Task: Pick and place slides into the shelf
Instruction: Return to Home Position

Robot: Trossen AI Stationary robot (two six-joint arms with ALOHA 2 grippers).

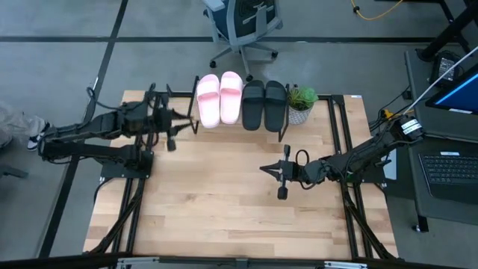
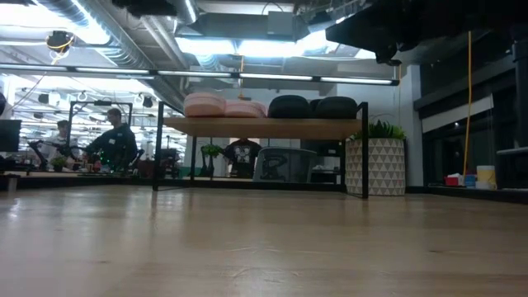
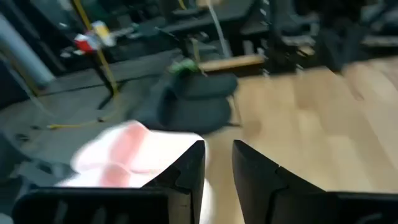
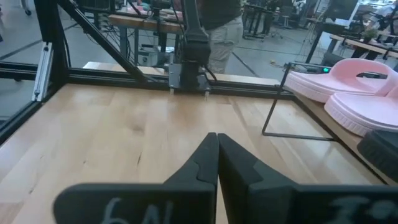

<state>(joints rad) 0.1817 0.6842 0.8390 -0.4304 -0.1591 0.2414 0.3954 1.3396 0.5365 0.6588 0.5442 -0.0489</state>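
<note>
Resting on the shelf [image 2: 264, 127], slides [image 1: 230, 97] lie ahead of the left gripper [image 3: 219, 148], jaws slightly parted; right gripper [image 4: 216, 138], jaws closed, empty.

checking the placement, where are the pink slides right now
In the high view the pink slides sit side by side on the shelf at the table's far edge, left of the black slides.
</note>
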